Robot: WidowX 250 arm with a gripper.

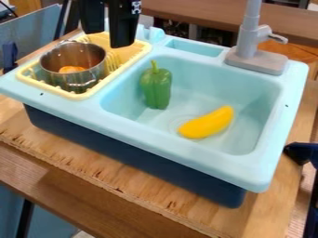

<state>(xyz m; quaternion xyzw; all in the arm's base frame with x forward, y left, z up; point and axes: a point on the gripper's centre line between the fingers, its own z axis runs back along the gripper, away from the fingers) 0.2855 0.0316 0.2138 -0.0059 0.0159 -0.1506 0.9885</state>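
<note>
The black gripper (107, 40) hangs at the upper left, above the back of the yellow drying rack (79, 96), with its two fingers apart and nothing seen between them. A metal pot (87, 76) stands in the rack, just below and left of the gripper, and an orange object (72, 69) lies inside it. In the light blue sink basin (255, 116), a green bell pepper (156, 87) leans near the left wall. A yellow banana-like toy (207, 123) lies on the basin floor, right of the pepper and nearer the front.
A grey faucet (249, 35) rises from the sink's back right. The sink unit has a dark blue base (124, 151) and stands on a wooden board (68, 155). Dark blue and black parts (301, 153) stand at the right edge.
</note>
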